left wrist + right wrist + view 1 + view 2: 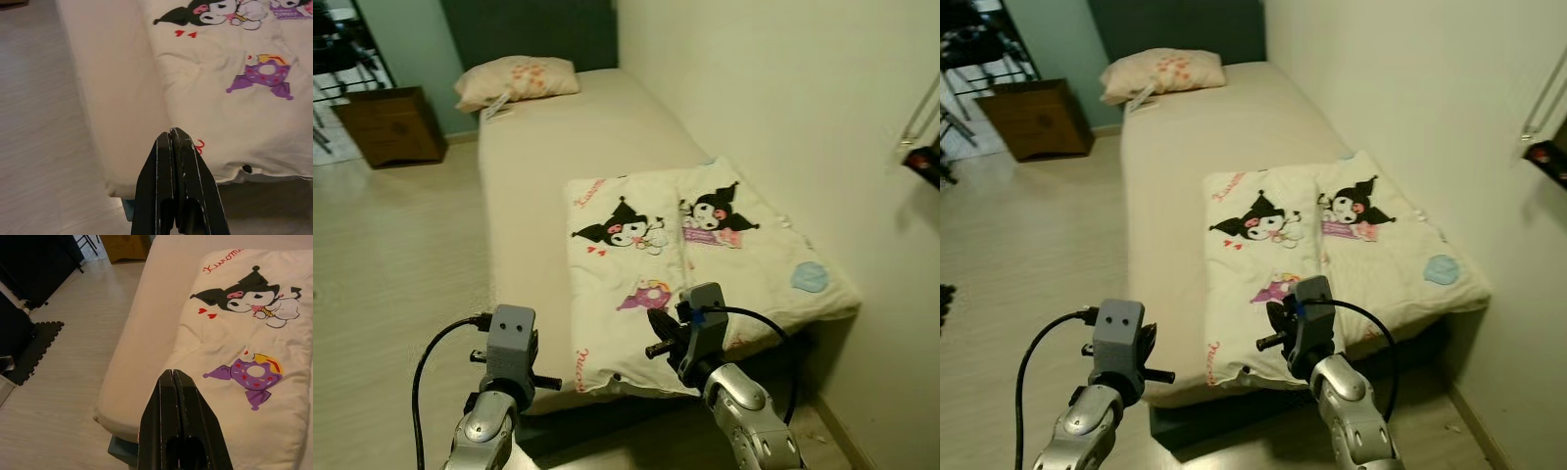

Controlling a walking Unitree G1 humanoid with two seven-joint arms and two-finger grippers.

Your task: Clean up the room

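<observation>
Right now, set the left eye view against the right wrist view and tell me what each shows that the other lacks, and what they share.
Left eye view alone: the peach patterned pillow at the bed's head, the brown wooden box on the floor, and the left gripper.

Right wrist view alone: a dark foam floor mat and the right gripper's shut black fingers seen close.

Shared: the cream cartoon-print folded blanket on the beige bed, and pale wood floor.

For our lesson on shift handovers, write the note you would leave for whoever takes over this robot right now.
Left gripper: shut, holding nothing, raised before the foot of the bed.
Right gripper: shut, holding nothing, above the near edge of the folded quilt.
The quilt lies folded on the foot end of the mattress; the pillow sits at the head.
Done: the bed looks made.
Left: cannot tell from here; check the rest of the room.
</observation>
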